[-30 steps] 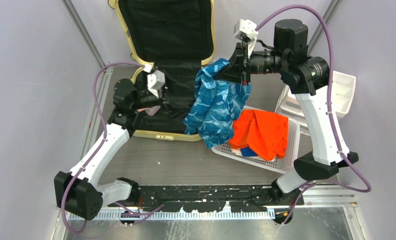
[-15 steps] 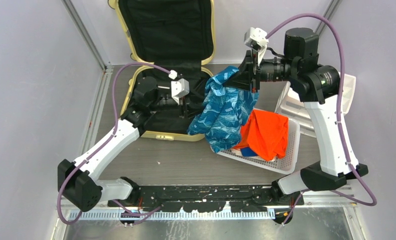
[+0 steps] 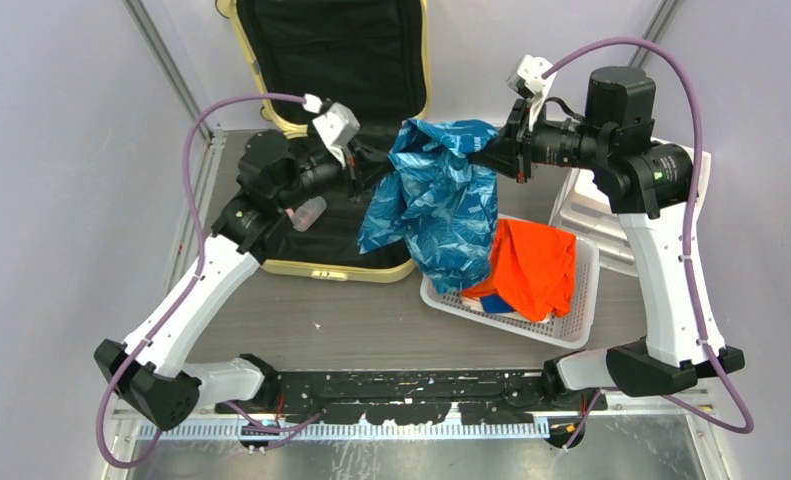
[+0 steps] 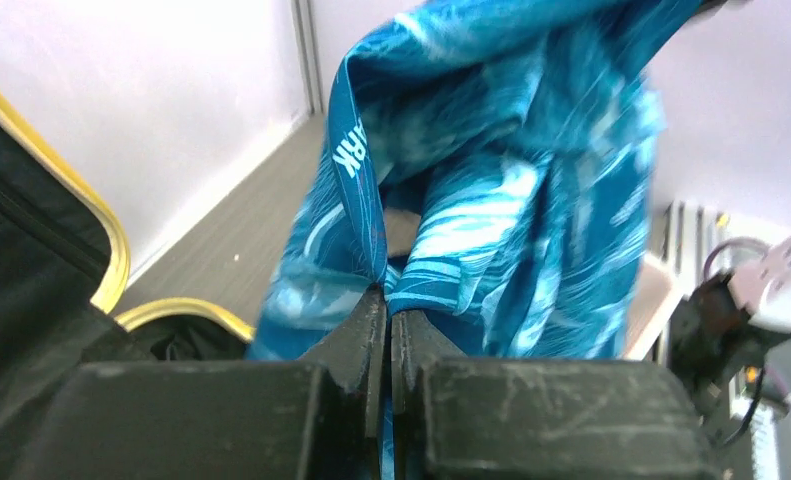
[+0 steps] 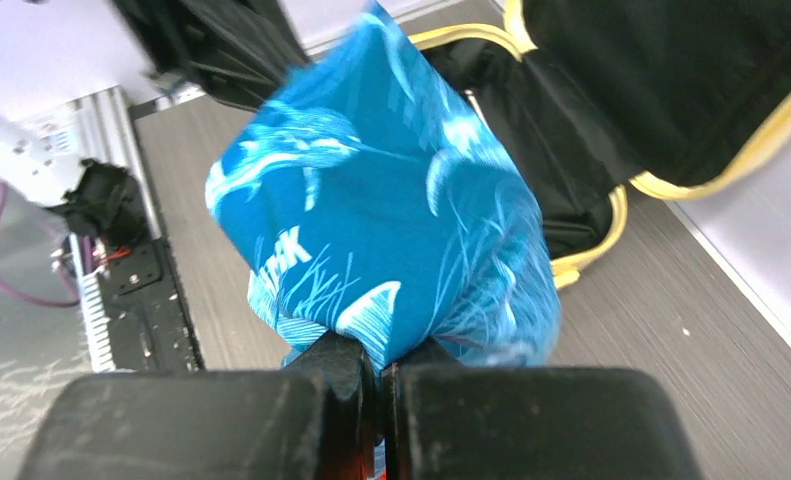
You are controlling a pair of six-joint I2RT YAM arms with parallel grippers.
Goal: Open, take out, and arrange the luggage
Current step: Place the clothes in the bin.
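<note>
Two arms reach in from the 6 o'clock edge, and both are on the same piece of cloth! Nearest is the bare grey wood-grain table (image 3: 301, 320). Toward 4 o'clock sits the white perforated basket (image 3: 577, 322), rigid plastic, with a crumpled orange garment (image 3: 531, 265) heaped in it.

Dead centre hangs the blue garment (image 3: 436, 200): thin, limp fabric with a pale feathery print, strung between the arms and sagging in loose folds. Its lowest folds hang over the basket's 9 o'clock rim; I can't tell whether they touch. The left claw (image 3: 363, 168) is pinched tight on the 9 o'clock corner, and its wrist view shows the jaws closed on a fold. The right claw (image 3: 499, 155) is clamped on the 3 o'clock corner.

Beyond, from 10 to 12 o'clock, is the luggage (image 3: 321, 268): a pale yellow hard shell with rounded corners, lying open on the table, its black fabric-lined lid standing upright. A white drawer bin (image 3: 686, 190) waits at 2 o'clock.

My read is that this piece is out of the case and the arranging is under way. The next move calls for both claws travelling together and keeping the cloth spread. Limp fabric like this will bunch the moment one side slackens.
</note>
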